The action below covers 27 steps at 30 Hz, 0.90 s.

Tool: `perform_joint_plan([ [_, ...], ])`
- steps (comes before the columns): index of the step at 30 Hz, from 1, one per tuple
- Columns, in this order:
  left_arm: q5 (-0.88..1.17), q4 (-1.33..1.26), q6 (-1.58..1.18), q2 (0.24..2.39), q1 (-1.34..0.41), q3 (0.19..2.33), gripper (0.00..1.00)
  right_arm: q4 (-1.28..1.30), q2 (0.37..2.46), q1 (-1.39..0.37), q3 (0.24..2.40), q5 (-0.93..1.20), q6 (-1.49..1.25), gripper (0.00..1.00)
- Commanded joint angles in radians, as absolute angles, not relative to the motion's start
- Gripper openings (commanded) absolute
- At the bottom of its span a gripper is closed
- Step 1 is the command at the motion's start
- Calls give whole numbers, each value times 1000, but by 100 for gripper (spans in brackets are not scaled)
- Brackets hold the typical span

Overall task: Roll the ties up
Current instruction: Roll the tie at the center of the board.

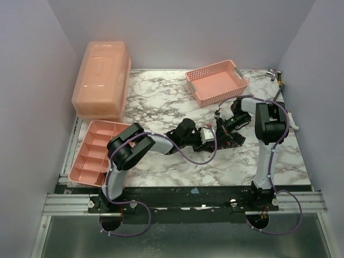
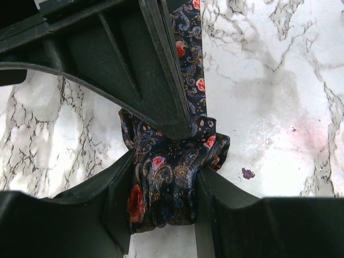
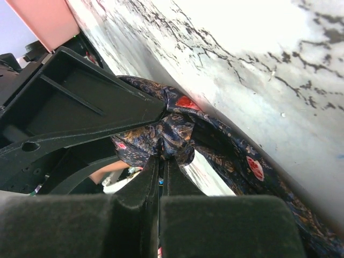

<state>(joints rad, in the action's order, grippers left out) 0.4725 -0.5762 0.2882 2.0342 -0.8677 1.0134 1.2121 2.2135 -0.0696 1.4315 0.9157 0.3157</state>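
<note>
One tie, dark navy with red and orange paisley dots, lies between both grippers at the table's middle (image 1: 232,141). In the left wrist view its bunched coil (image 2: 166,177) sits squeezed between my left gripper's (image 2: 164,185) two fingers, and a flat strip (image 2: 192,48) runs away over the marble. My left gripper also shows in the top view (image 1: 208,138). My right gripper (image 3: 161,161) is shut, pinching a fold of the tie (image 3: 172,131); the tail (image 3: 252,166) trails off to the right. In the top view the right gripper (image 1: 221,133) meets the left one. No other tie shows.
A pink mesh basket (image 1: 216,81) stands at the back right. A pink lidded box (image 1: 101,79) stands at the back left, with a pink compartment tray (image 1: 95,152) in front of it. A small purple spot (image 2: 247,173) marks the marble.
</note>
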Motion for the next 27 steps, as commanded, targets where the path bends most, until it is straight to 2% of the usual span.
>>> perform_joint_plan([
  [1,361,-394,334,2093,-851,997,41,1123,2251,-72,1424,764,307,1],
  [4,424,-421,294,2078,-834,989,61,1064,2233,-71,1412,671,278,1],
  [7,498,-482,247,2056,-811,974,75,1023,2224,-71,1407,605,261,1],
  [10,570,-578,193,2027,-789,948,95,991,2217,-72,1397,556,255,0],
  [11,588,-613,182,2019,-787,940,98,982,2218,-72,1393,545,253,1],
  [19,696,-797,188,2000,-787,886,99,958,2237,-72,1382,513,244,1],
  [23,717,-793,288,2000,-790,888,98,975,2252,-72,1388,512,259,0],
  [27,654,-722,359,2013,-818,925,99,987,2260,-72,1389,518,270,1],
])
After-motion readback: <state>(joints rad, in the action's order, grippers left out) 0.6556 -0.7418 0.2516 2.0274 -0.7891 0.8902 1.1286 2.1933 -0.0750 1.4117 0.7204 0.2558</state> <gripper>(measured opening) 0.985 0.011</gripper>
